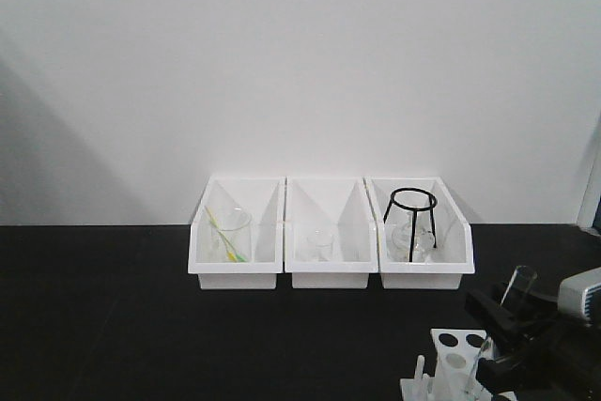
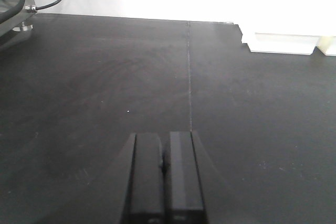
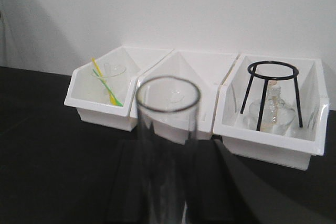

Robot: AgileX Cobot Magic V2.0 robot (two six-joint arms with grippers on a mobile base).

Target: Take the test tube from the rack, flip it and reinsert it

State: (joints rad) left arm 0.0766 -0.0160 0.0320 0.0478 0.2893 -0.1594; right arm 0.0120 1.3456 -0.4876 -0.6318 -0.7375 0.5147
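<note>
Here the right gripper (image 1: 504, 324) clamps a clear glass tube (image 3: 168, 129), tilted with its open mouth up, right by the white rack (image 1: 449, 352). The left gripper (image 2: 165, 174) hangs low over the black table (image 2: 105, 77), fingers pressed together, holding nothing.

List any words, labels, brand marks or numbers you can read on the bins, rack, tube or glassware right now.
None: no text can be read in any view.
three white bins: plain fronts, no labels.
rack: blank white plate.
test tube: clear glass, no markings visible.
beaker and flask: too small and blurred to tell whether they carry any graduations.
</note>
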